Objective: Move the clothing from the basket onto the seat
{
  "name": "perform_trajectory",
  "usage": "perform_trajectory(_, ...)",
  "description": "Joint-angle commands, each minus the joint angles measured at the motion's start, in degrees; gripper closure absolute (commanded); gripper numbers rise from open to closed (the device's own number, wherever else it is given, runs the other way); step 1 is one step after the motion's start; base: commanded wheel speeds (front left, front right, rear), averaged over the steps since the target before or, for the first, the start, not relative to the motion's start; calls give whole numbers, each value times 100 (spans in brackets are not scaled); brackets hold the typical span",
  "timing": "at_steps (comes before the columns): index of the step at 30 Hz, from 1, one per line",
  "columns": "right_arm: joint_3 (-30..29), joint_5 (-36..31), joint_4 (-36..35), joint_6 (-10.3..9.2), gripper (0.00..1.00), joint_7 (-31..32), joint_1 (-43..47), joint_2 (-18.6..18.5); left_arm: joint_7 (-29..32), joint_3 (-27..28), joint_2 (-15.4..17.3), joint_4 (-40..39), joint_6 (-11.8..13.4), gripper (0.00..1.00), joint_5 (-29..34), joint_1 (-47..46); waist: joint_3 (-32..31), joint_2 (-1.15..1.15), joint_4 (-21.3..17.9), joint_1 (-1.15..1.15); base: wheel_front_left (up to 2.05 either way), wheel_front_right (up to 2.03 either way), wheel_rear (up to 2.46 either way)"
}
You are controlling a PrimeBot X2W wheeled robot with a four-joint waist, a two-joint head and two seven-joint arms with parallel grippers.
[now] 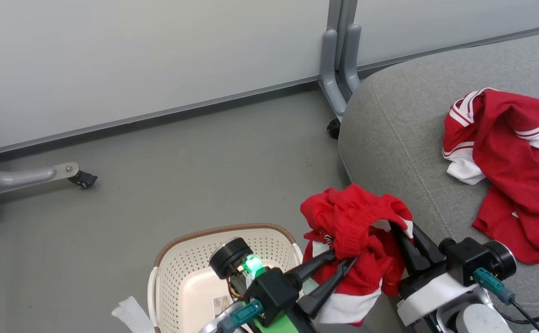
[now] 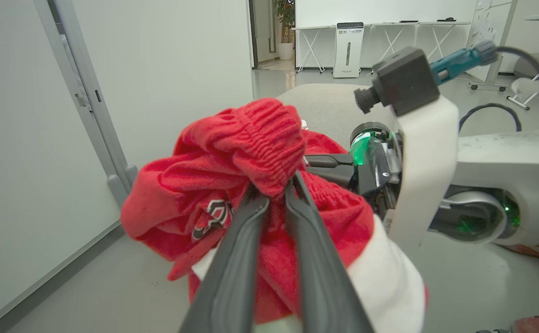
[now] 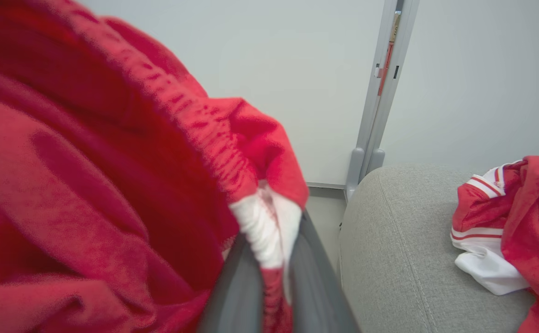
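Right of basket (image 1: 181,277): grey seat (image 1: 399,138), one red garment (image 1: 514,185) lying on it. Between basket and seat: second red garment (image 1: 352,217), bunched, soft, light, limp. Left gripper (image 1: 343,258) clamped on elastic waistband; right gripper (image 1: 403,233) pinched on the same waistband. Thick seams likely best hold.

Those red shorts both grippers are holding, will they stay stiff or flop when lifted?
Probably floppy: the shorts bunch and droop below the left gripper and right gripper. Likely light, since two small pinches carry them.
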Motion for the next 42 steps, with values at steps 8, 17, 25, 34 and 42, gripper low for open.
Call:
perform_trajectory(8, -39, -20, -53, -6, 100, -3, 73, -42, 115, 46, -12, 26, 97, 0, -122, 17, -5, 0, 3, 0, 0, 0, 0)
perform_trajectory(17, -57, -25, -103, -6, 100, -2, 33, -85, 75, 44, 23, -9, 171, 0, -122, -15, 73, 0, -31, 0, 0, 0, 0)
perform_trajectory(25, -163, -53, -212, -6, 100, -2, -121, -96, 77, 53, 50, 20, 194, 0, -134, -160, 323, 0, -191, 0, 0, 0, 0)
perform_trajectory(34, -416, -149, -583, -6, 100, -2, -223, -60, 96, 37, 133, 70, 197, 0, -48, -368, 765, 0, -735, 0, 0, 0, 0)
perform_trajectory(42, -676, -169, -860, -7, 100, -2, -141, 74, 222, -37, 240, 41, 133, 0, 5, -628, 1256, 0, -1446, 0, 0, 0, 0)
